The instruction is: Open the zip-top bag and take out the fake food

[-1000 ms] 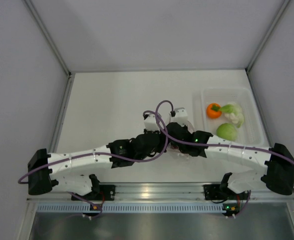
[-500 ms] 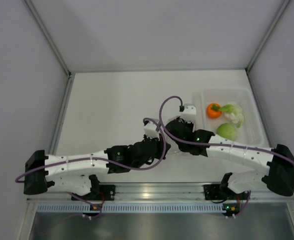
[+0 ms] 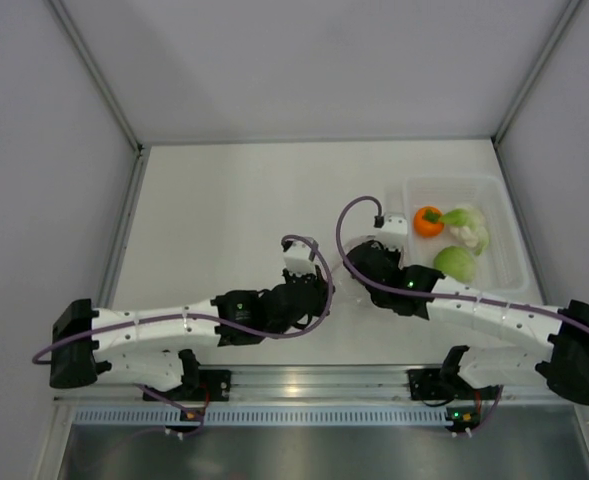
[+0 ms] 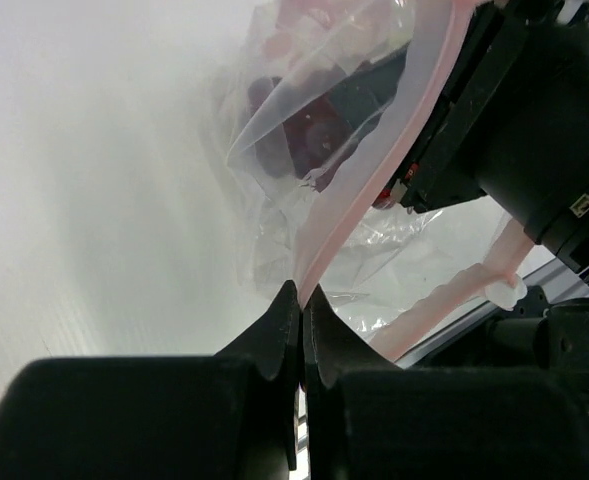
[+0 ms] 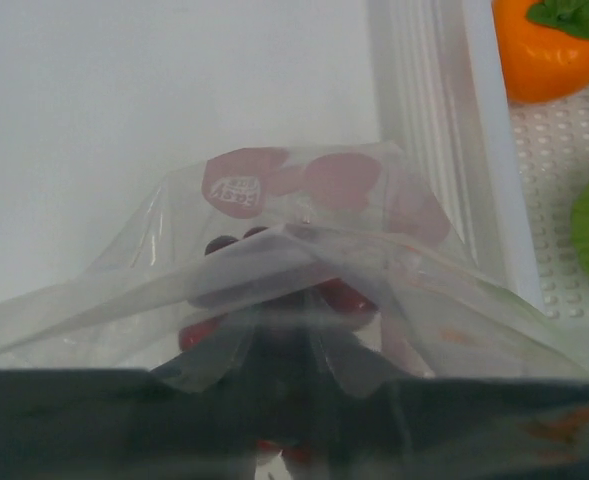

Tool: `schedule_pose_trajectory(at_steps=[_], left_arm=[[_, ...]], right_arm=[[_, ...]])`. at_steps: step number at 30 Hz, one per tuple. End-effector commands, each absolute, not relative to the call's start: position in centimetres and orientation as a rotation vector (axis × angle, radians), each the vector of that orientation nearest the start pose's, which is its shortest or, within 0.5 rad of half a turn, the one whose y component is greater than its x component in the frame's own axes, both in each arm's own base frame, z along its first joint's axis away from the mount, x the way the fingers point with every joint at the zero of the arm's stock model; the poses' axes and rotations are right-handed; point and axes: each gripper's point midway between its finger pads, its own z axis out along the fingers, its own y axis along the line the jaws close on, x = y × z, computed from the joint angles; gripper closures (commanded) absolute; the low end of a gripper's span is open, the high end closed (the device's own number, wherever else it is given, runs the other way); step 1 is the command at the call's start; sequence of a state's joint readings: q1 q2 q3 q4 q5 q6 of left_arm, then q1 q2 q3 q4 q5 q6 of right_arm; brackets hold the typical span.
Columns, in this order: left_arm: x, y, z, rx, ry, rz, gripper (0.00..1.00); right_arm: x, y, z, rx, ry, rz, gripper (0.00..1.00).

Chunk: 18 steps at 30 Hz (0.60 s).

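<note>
bag (image 4: 274, 215): clear, crinkled plastic, held between the two grippers over the table (image 3: 214, 210), just left of the tray (image 3: 464, 182). from the top camera it is only a faint sheen between the arms. mouth is parted.

pink strip (image 4: 374, 170) runs up from the left gripper's fingertips to the black body of the right gripper. a second length of strip sags lower right, ending in a small white tab.

grapes (image 5: 344, 295): dark red bunch, inside the bag, seen through the plastic. red printed patches on the far wall of the bag, above the bunch.

left gripper (image 4: 301, 295): fingers pressed together, pinching the pink strip at its lower end.

right gripper (image 5: 286, 365): dark fingers at the bottom of its own view, veiled by plastic. they look closed on the grapes inside the bag, with the lip draped across them. bag body hangs in front of it, toward the table.

tray: rigid, clear, on the right side of the table, its ribbed wall just beside the bag. it holds:
- orange fruit (image 3: 428, 221) with a green top, in the left part
- leafy vegetable (image 3: 469, 225), white and pale green, just right of the orange
- green apple (image 3: 455, 263), nearest the arms

both arms reach inward from the near edge and meet mid-table.
</note>
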State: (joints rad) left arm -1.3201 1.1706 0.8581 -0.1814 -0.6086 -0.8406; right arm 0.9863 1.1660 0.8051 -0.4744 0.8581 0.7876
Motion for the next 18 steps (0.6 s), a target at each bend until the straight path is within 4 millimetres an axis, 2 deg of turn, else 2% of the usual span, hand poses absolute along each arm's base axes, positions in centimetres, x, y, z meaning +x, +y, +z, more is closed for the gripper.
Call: schedule_pose_trajectory(at_steps=[1, 2, 3, 6, 9, 14, 16, 18], left_arm=[[15.8, -34.6, 20.3, 0.176, 2.079, -0.761, 1.00], [15.7, -35.1, 20.6, 0.177, 2.071, -0.787, 1.00], [15.7, -35.3, 20.7, 0.184, 2.068, -0.793, 1.00], [15.8, -35.6, 21.4, 0.177, 2.052, -0.807, 1.00], [15.9, -35.7, 22.1, 0.168, 2.038, -0.819, 1.00], [15.8, -35.3, 22.6, 0.158, 2.024, -0.833, 1.00], [16.1, -34.6, 22.1, 0.158, 2.020, -0.798, 1.00], [16.4, -33.7, 20.8, 0.148, 2.025, -0.743, 1.00]], right_arm=[[26.5, 20.4, 17.4, 0.173, 2.006, 0.136, 1.00], [26.7, 21.5, 18.1, 0.158, 2.002, 0.157, 1.00], [26.6, 22.7, 17.4, 0.112, 2.024, 0.143, 1.00], [26.2, 25.5, 17.2, 0.059, 2.032, 0.160, 1.00], [25.9, 26.9, 17.6, 0.072, 2.011, 0.161, 1.00], [25.9, 26.7, 17.1, 0.164, 1.962, 0.118, 1.00], [25.8, 26.4, 17.0, 0.190, 1.955, 0.127, 1.00], [25.7, 26.1, 18.3, 0.222, 1.934, 0.175, 1.00]])
